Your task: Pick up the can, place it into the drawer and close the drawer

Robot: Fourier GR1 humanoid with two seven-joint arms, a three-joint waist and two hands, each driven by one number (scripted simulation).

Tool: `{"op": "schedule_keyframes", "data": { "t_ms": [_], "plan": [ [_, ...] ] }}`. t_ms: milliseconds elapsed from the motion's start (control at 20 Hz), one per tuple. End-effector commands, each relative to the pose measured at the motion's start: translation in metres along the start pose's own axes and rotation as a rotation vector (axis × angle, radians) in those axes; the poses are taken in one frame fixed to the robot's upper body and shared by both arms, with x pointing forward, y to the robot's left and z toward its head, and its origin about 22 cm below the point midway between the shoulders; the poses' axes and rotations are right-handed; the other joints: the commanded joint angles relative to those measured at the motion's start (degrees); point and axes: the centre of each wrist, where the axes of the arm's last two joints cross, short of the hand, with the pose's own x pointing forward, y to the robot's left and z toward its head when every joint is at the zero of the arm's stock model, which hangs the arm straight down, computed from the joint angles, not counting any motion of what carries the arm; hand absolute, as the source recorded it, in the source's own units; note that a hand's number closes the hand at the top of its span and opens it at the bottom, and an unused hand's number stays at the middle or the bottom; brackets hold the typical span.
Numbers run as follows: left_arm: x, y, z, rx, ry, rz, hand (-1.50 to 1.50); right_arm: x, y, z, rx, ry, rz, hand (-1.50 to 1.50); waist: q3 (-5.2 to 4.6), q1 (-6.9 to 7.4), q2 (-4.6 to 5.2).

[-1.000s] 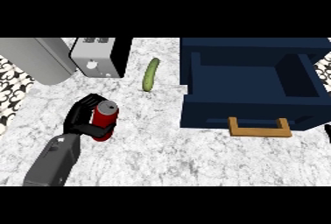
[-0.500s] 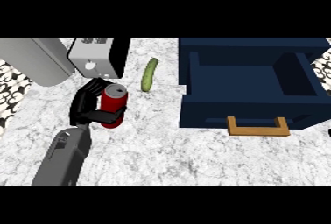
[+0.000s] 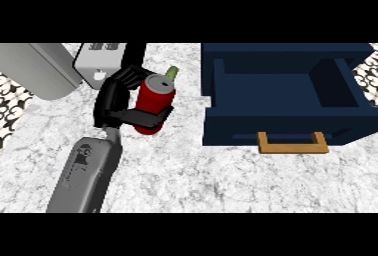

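Nearest me, my left hand [image 3: 118,102] is curled round the red can [image 3: 153,104], thumb across its lower side. Compared with a second ago, the can has come up off the marble counter [image 3: 221,175] and swung right, now hiding most of the cucumber [image 3: 172,73] behind it. So the pick looks done; the carry remains. The blue drawer [image 3: 284,122] stands open to the right, wooden handle [image 3: 292,145] toward me, well apart from the can. Farther back sits the toaster [image 3: 100,67]. My right hand isn't in view.

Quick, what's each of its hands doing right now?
Left hand: shut on the red can, fingers curled round it.
Right hand: not in view.
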Motion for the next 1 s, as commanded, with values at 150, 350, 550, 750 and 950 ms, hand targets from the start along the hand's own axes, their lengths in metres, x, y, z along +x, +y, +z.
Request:
{"op": "schedule_keyframes", "data": {
  "t_ms": [150,350,550,750,950],
  "plan": [
    [0.052,-0.054,-0.037,-0.049,-0.009,-0.035,1.50,-0.008,-0.010,-0.013,-0.017,-0.008,0.007,-1.50,-0.02,-0.80,0.31],
    [0.092,-0.080,-0.040,-0.061,-0.016,-0.044,1.50,0.018,0.010,0.001,0.002,0.005,0.013,-1.50,-0.04,-0.86,0.18],
    [0.102,-0.093,-0.058,-0.085,-0.060,-0.049,1.50,0.009,0.000,-0.001,-0.009,-0.012,0.004,-1.50,-0.03,-1.00,0.30],
    [0.132,-0.139,-0.060,-0.062,-0.051,-0.071,1.50,0.000,-0.009,-0.013,-0.001,0.001,-0.016,-1.50,0.00,-1.39,0.34],
    [0.146,-0.151,-0.081,-0.079,-0.058,-0.070,1.50,0.002,-0.008,-0.017,0.002,-0.006,0.014,-1.50,0.00,-1.60,0.46]
  ]
}}
